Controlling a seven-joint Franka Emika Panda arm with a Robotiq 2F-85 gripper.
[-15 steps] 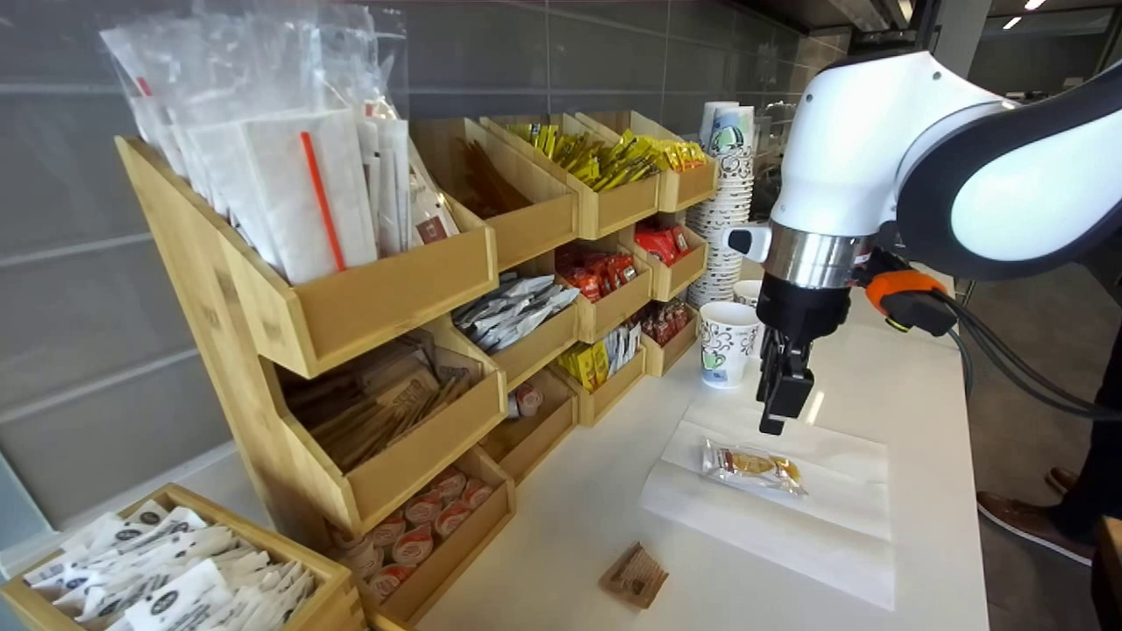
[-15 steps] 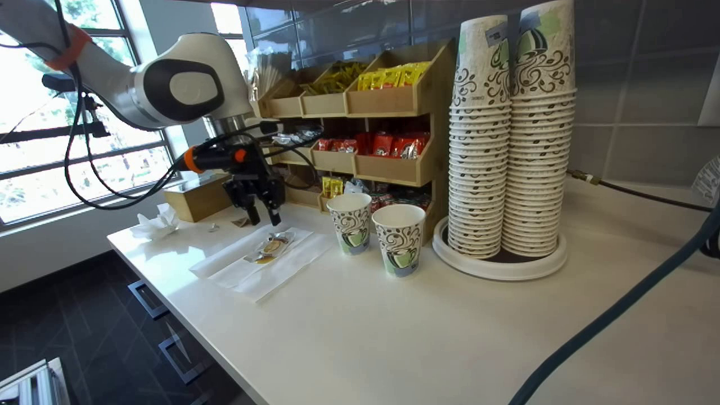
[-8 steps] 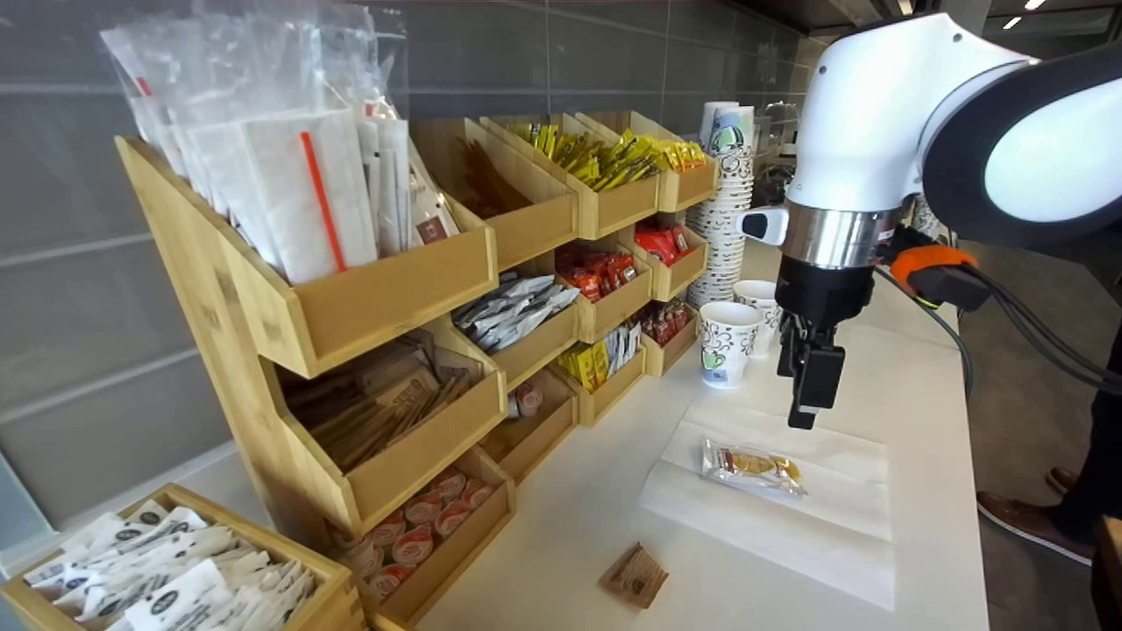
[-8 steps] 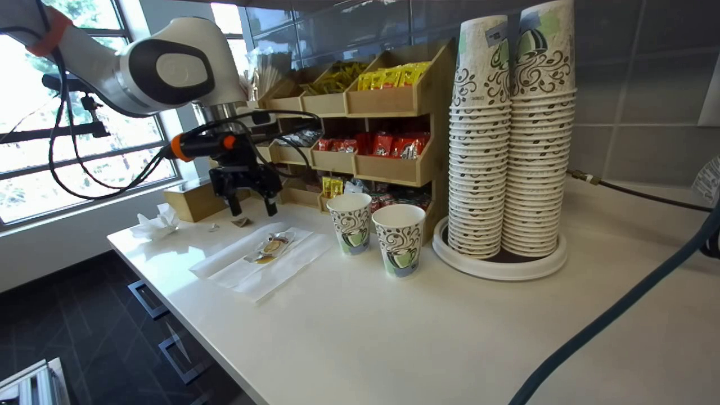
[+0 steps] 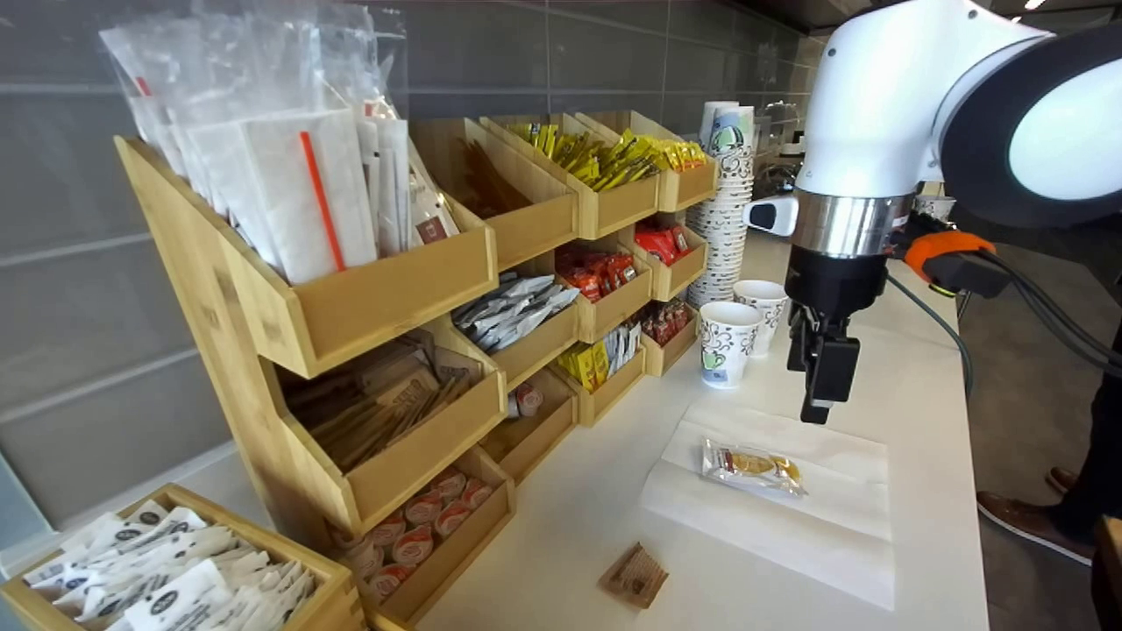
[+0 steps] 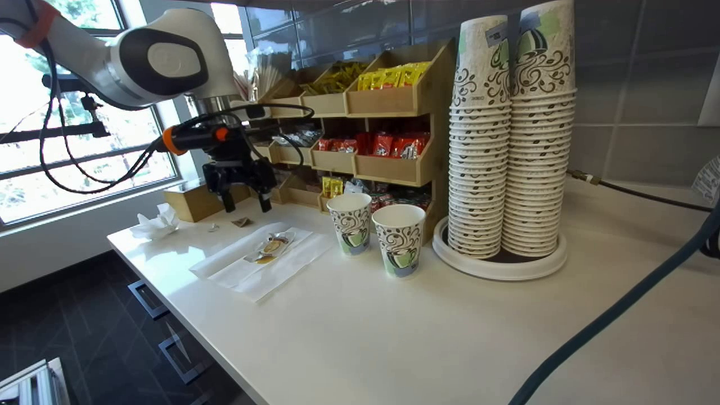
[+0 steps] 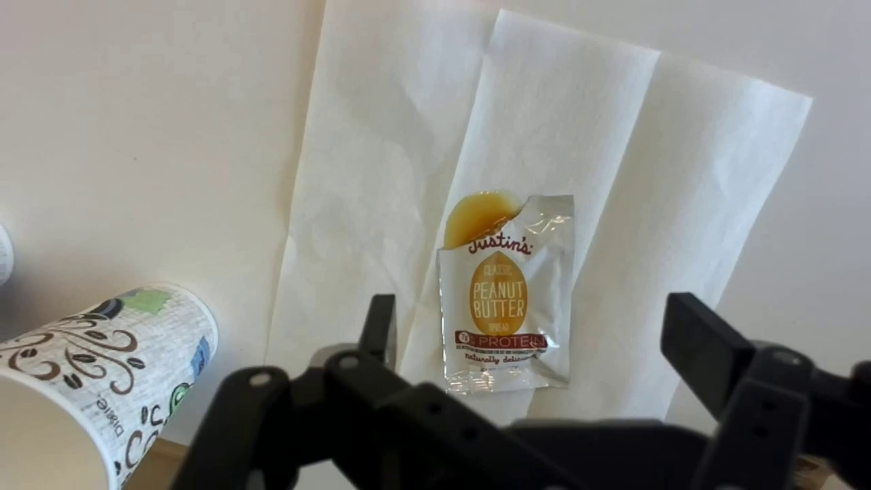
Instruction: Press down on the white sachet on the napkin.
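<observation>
Your hand (image 6: 247,203) hangs parted above the torn sachet (image 7: 500,299), clearance unclear; overpressing could squirt spread (image 7: 480,216) past the napkin (image 7: 340,252).

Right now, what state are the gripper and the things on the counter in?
White sachet, lying flat, torn open at a corner
Amber contents, exposed at the tear
Napkin, spread out, creased
Gripper, open, holding nothing
Two single cups, upright, lidless
Stacked cups, nested upside down
White paper, crumpled
Wooden rack, stocked
Brown packet, whether sealed I cannot tell
</observation>
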